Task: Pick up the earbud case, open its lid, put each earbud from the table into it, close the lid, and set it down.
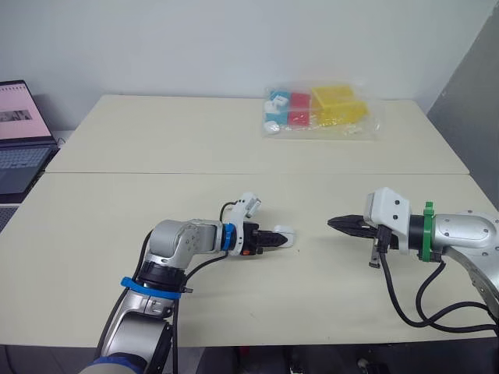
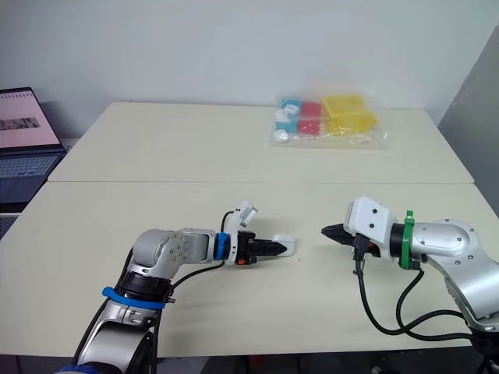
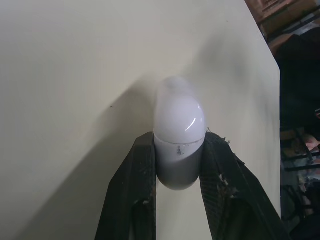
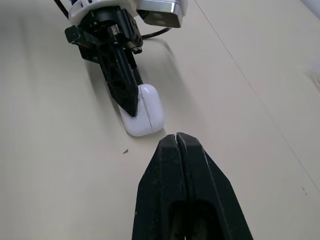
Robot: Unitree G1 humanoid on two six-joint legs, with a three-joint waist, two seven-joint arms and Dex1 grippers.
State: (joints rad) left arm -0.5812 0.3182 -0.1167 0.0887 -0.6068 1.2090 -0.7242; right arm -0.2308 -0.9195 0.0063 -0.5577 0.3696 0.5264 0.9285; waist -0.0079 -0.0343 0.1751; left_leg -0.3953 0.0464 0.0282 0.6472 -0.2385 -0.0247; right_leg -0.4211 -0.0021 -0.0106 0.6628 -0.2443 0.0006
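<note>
1. Pale tabletop [image 1: 156, 195] fills the scene. On it, the left gripper [image 1: 277, 239] is clamped on the white earbud case [image 4: 145, 117], with one black finger on each side. The lid is closed.
2. The case sits low at the near middle of the table and juts rightward past the fingertips.
3. The right gripper [image 1: 334, 224], its fingers pressed together, points left at the case with a gap of bare table between them.
4. Bare surface lies around both grippers, and the near edge runs close by the arms.
5. A plastic bag [image 1: 323, 111] of coloured pieces lies at the back, just right of centre, and a laptop [image 1: 19, 140] stands beyond the left edge.
</note>
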